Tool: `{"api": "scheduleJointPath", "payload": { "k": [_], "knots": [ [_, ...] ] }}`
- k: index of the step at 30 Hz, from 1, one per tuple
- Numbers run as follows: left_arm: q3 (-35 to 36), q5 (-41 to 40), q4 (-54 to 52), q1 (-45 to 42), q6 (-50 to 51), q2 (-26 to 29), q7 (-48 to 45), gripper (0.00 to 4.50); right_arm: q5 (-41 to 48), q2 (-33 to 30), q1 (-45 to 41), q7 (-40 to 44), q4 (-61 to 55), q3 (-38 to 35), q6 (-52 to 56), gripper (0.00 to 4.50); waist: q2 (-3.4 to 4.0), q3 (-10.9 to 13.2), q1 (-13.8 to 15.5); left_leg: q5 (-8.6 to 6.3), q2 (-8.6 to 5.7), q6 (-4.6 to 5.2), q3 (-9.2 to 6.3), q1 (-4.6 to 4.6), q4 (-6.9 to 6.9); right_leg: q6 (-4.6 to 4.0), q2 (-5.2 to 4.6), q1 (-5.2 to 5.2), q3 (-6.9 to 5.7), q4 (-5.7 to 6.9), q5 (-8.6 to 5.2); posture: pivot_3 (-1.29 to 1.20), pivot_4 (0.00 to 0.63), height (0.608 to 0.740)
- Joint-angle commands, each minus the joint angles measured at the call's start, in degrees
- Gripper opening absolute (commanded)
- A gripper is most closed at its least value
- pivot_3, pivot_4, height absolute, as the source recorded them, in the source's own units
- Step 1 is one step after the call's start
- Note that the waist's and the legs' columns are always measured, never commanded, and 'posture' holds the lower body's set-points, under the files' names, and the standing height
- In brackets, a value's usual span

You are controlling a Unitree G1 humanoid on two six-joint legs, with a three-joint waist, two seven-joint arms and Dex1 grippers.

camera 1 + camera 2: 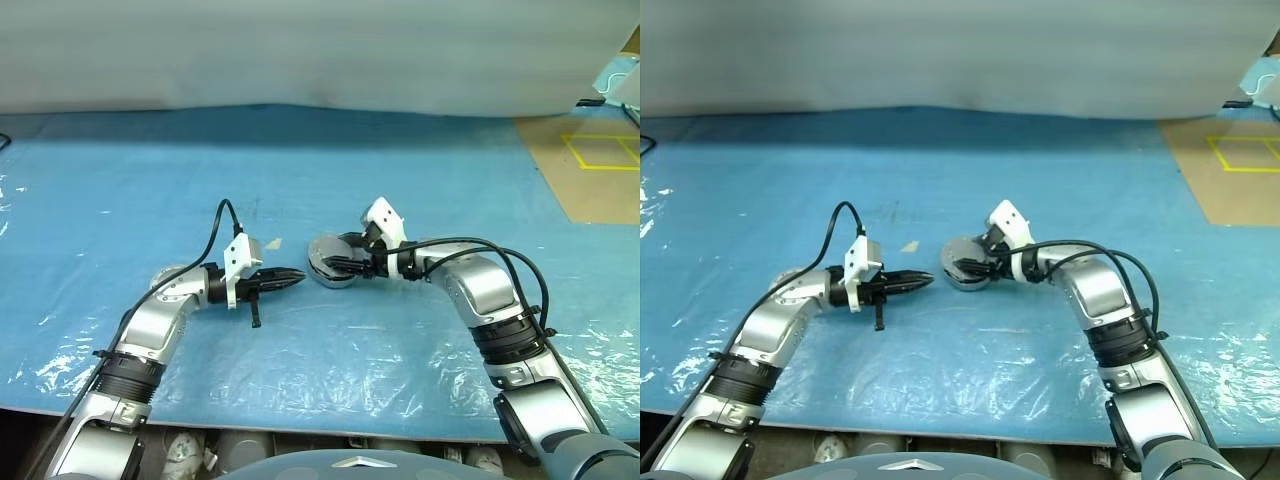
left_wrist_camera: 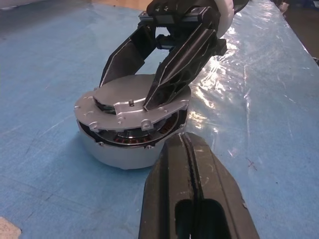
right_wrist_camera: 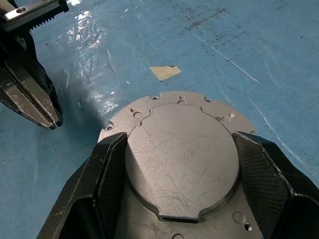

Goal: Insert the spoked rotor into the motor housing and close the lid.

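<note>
Gripping lid (image 3: pixel 182 154) w/ right hand (image 1: pixel 347 266), left hand (image 1: pixel 285 280) closed nearby

my desk (image 1: pixel 120 180) wears a blue sheet with a small tan scrap (image 3: pixel 165 72) on it, and yellow tape lines (image 1: pixel 600 150) mark a brown patch of the desk at the far right.

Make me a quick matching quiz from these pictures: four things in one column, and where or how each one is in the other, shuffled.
1. left tool
2. right tool
3. lid
4. tape scrap

A. closed, fingers gripping either side of the lid's raised disc
B. lying on the blue mat beyond the housing
C. shut, holding nothing, beside the housing
D. on top of the housing

Pairs: 1-C, 2-A, 3-D, 4-B
</note>
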Motion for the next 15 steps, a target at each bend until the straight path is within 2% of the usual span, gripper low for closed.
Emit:
{"api": "scheduleJointPath", "payload": {
  "k": [1, 6, 15],
  "knots": [
    [-0.1, -0.2, -1.0, -0.7, -0.3, 0.0, -0.3, 0.00, -0.1, -2.4, 1.0, 1.7, -1.5, 0.8, -0.9, 2.96, 0.00, 0.0, 0.3, 0.00, 0.00, 0.00, 0.00, 0.00, 0.01, 0.00, 0.00, 0.00, -0.01, 0.00, 0.00, 0.00, 0.150, 0.740],
    [-0.1, -0.4, -1.5, -0.8, 0.1, 0.1, 0.0, 0.00, -4.1, -4.7, 1.8, 2.4, 0.4, 4.1, -6.2, 2.96, 0.00, 0.0, 0.8, 0.00, 0.01, 0.00, 0.00, 0.02, 0.07, 0.00, 0.00, 0.01, 0.00, 0.07, 0.00, 0.00, 0.150, 0.740],
    [0.0, -0.5, -2.2, -0.6, 0.4, 0.3, 0.1, 0.00, -7.4, -6.4, 2.4, 3.3, 3.8, 5.4, -13.5, 2.96, 0.00, 0.0, 0.9, 0.00, 0.01, 0.01, 0.00, 0.05, 0.24, -0.01, -0.02, 0.09, 0.01, 0.13, 0.00, 0.00, 0.150, 0.740]
  ]
}}
